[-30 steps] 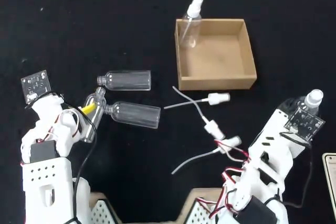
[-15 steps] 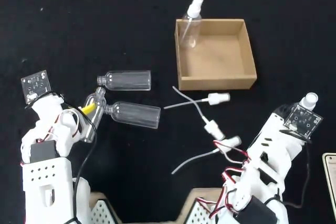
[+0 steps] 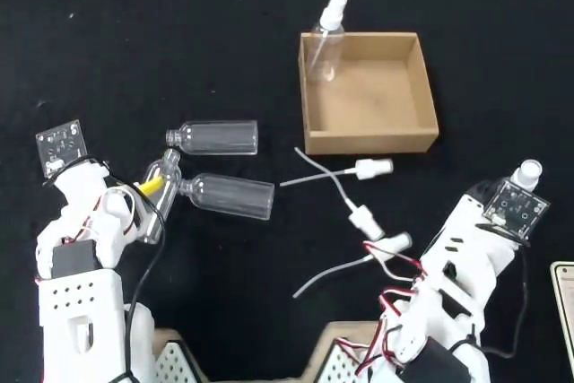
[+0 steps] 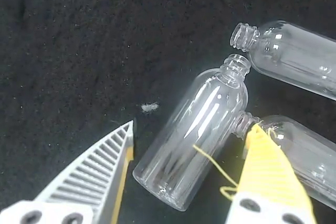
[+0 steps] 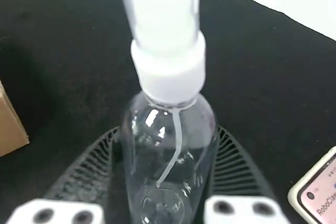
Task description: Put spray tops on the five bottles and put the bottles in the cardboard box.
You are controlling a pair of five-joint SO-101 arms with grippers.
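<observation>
My right gripper (image 3: 504,193) is shut on a clear bottle with a white spray top (image 3: 529,170) and holds it upright near the table's right side; up close the bottle (image 5: 168,156) sits between the jaws. My left gripper (image 4: 189,166) is open, straddling an uncapped bottle (image 4: 197,129) lying on the table. Two more uncapped bottles (image 3: 215,136) (image 3: 229,196) lie beside it. Three loose spray tops (image 3: 374,168) (image 3: 363,218) (image 3: 395,244) lie in the middle. One capped bottle (image 3: 327,38) stands in the back-left corner of the cardboard box (image 3: 368,139).
A phone (image 3: 563,284) lies at the table's right edge, close to my right arm. The black tabletop has open room in front of the box and along the far left. The two uncapped bottles' necks (image 4: 244,36) crowd the left gripper's bottle.
The right gripper and its capped bottle have shifted slightly left and toward the front. The left arm and the loose items have not moved.
</observation>
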